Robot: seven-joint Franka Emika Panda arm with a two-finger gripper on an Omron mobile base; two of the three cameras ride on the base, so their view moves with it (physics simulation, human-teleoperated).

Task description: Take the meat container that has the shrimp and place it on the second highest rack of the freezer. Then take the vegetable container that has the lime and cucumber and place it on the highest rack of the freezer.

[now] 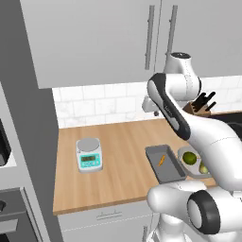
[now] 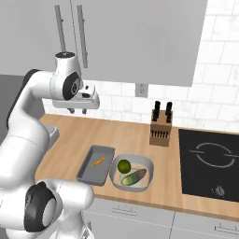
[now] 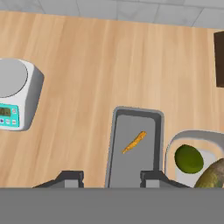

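The meat container (image 3: 131,168), a dark grey rectangular tray (image 2: 92,172), lies near the counter's front edge with the small orange shrimp (image 3: 134,142) in its middle. Touching its right side is the vegetable container (image 2: 147,164), a pale round bowl (image 3: 192,134). It holds the dark green lime (image 2: 123,165) and the yellow-green cucumber (image 2: 134,177). My gripper (image 2: 77,111) hangs high above the counter, behind the tray, pointing down. It is open and empty (image 3: 110,177), its fingertips (image 3: 70,177) standing wide on either side of the tray's left edge. The freezer's shelves are out of view.
A white kitchen scale (image 1: 89,154) sits on the counter left of the tray. A knife block (image 2: 160,126) stands by the tiled wall, with a black cooktop (image 2: 210,161) to its right. Upper cabinets (image 2: 140,37) hang overhead. A tall grey panel (image 1: 33,123) bounds the counter's left end.
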